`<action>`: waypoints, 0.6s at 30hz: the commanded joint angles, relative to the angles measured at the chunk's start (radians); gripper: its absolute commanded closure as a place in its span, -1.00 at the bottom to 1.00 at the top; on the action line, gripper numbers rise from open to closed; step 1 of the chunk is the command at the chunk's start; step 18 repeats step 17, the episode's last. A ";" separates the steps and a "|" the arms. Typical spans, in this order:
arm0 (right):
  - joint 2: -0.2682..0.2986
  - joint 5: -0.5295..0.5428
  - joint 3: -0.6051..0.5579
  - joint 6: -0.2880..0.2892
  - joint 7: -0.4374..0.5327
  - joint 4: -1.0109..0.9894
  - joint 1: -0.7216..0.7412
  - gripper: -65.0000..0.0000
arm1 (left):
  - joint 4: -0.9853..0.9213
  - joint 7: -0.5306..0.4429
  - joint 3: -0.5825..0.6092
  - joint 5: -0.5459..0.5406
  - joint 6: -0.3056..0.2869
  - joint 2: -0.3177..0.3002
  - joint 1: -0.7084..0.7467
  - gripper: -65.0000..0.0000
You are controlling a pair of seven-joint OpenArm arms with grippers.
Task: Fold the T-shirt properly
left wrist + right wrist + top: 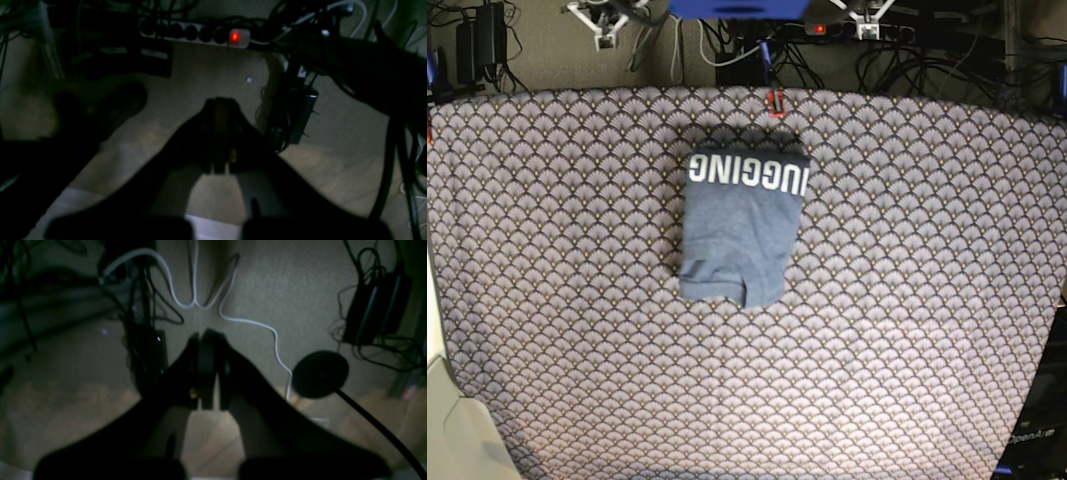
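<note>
In the base view, the right gripper (605, 22) sat at the top left, beyond the far edge of the tablecloth (907, 300), above the floor. The T-shirt (742, 225) lay folded into a compact upright rectangle near the middle of the cloth, a little toward its far edge, with 1 line of white block lettering (749, 173) along its top edge and a small flap turned up at its lower right corner. A red clip (776, 102) stood at the cloth's far edge just above the shirt. The left gripper (864, 18) sat at the top right, likewise off the cloth and well apart from the shirt. In the right wrist view the right gripper (207, 336) had its 2 fingers pressed together, nothing between them, over carpet crossed by a white cable (200, 303). In the left wrist view the left gripper (221, 101) was also closed and empty, pointing toward a power strip (196, 33) with 1 red light.
</note>
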 commanded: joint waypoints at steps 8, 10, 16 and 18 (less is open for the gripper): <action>-0.017 -0.002 -0.005 -0.160 -0.019 -0.002 -0.010 1.00 | -0.047 -0.014 0.002 0.004 0.003 -0.011 -0.040 0.99; -0.017 -0.006 -0.005 -0.161 -0.022 -0.002 -0.014 1.00 | -0.047 -0.014 0.005 0.006 0.003 -0.019 -0.039 0.99; -0.016 -0.006 -0.004 -0.161 -0.025 -0.002 -0.031 1.00 | -0.044 -0.025 0.010 0.009 0.003 -0.020 -0.031 0.99; -0.016 -0.006 -0.004 -0.161 -0.025 -0.002 -0.031 1.00 | -0.044 -0.025 0.010 0.009 0.003 -0.019 -0.031 0.99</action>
